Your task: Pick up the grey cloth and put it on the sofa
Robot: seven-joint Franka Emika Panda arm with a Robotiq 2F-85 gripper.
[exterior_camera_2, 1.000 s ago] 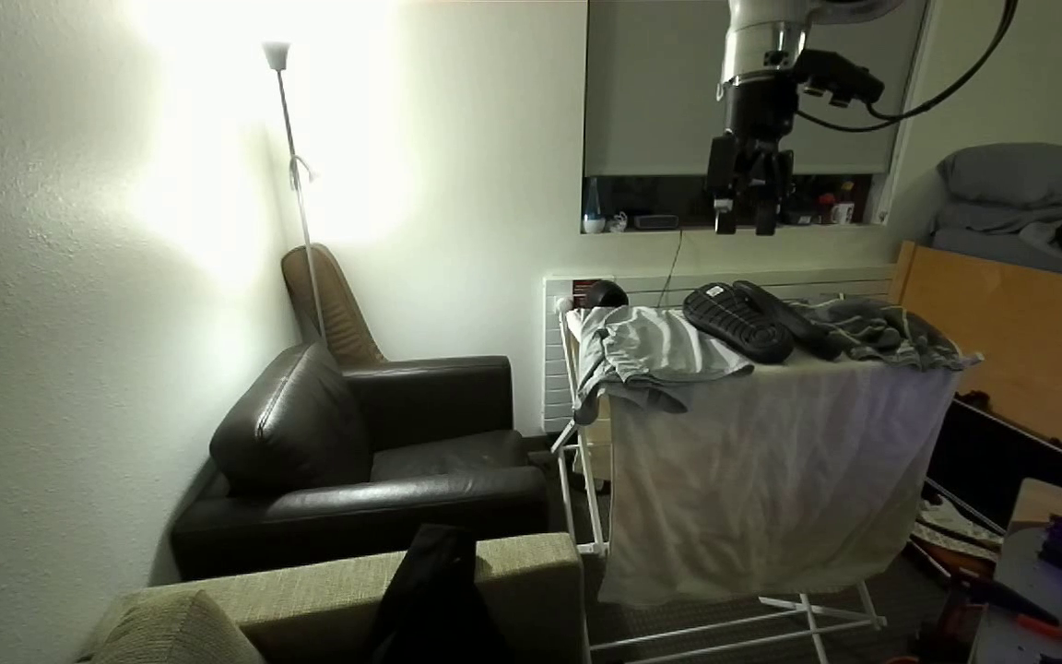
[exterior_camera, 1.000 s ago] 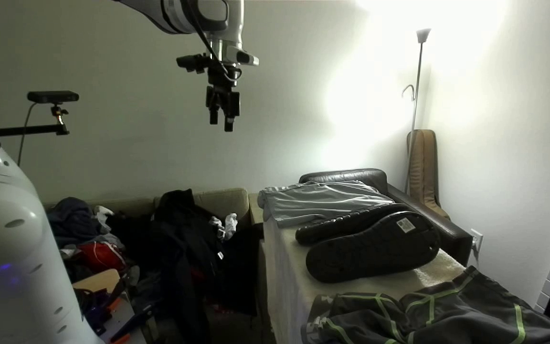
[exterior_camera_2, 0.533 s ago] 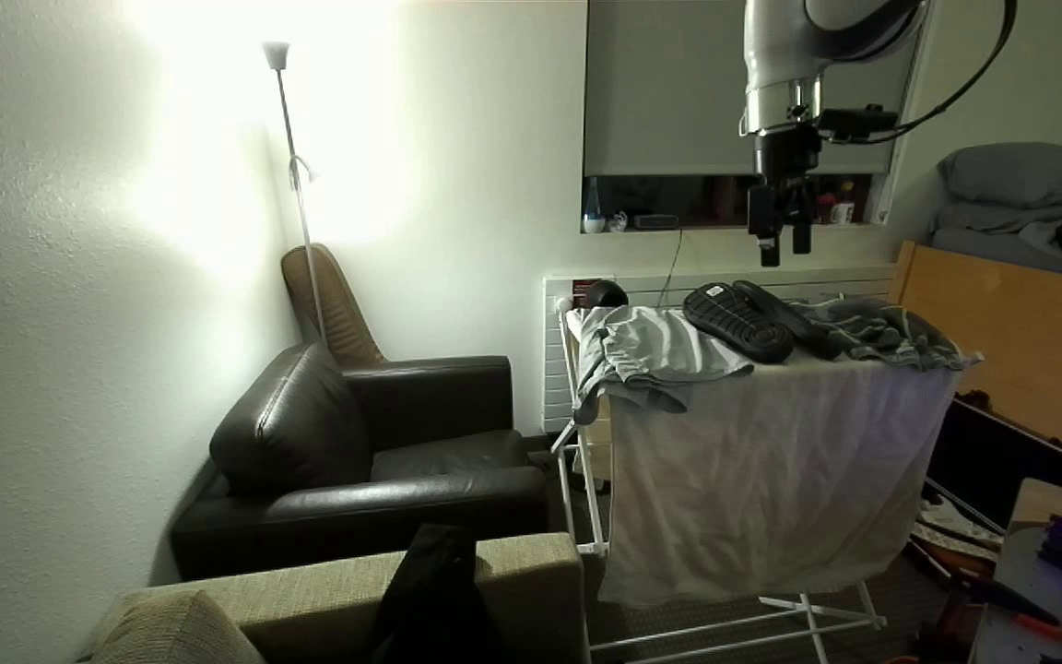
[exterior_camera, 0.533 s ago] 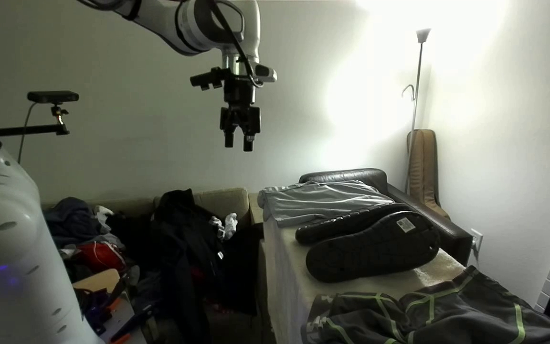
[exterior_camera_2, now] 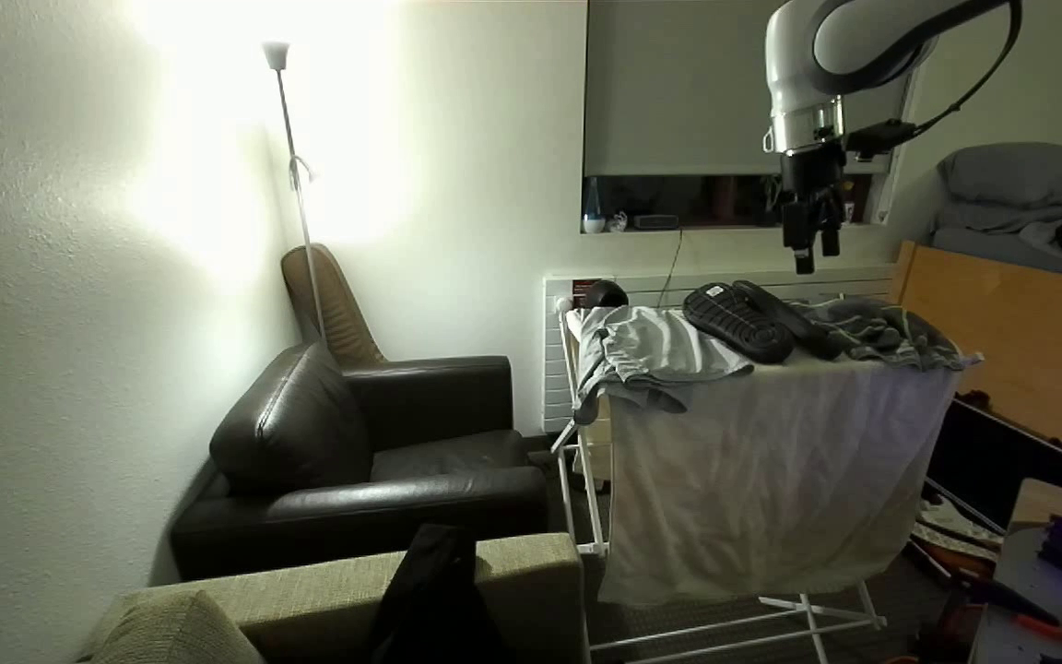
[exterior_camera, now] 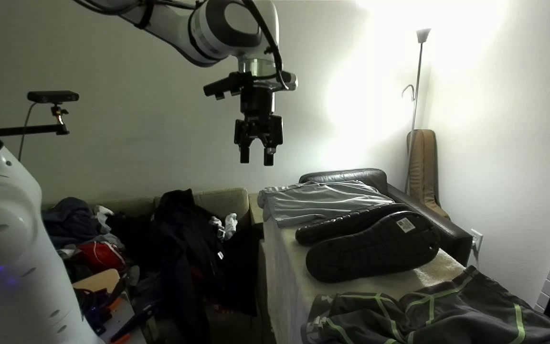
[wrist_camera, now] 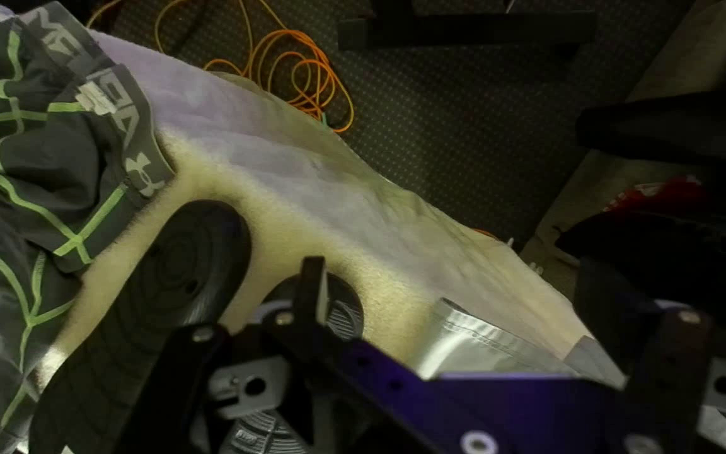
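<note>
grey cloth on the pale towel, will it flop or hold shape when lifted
Likely floppy: the grey cloth lies in soft creases, its edge hanging over the side of the pale towel. Probably light for its size: its folds look thin. Its sheen hints it may slip.

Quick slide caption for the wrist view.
Looking down past the open gripper: part of the ungrasped grey cloth, black slippers, and a green-striped garment at frame left.

over there i see two black slippers [exterior_camera: 375,251] on a pale towel [exterior_camera_2: 761,489], near dark clothing [exterior_camera: 428,313] with green lines. a tall lamp [exterior_camera: 416,98], with a brown case [exterior_camera: 423,165] behind it, lights the wall [exterior_camera: 365,100]. orange cord [wrist_camera: 324,63] curls on the dark floor [wrist_camera: 445,139].
</note>
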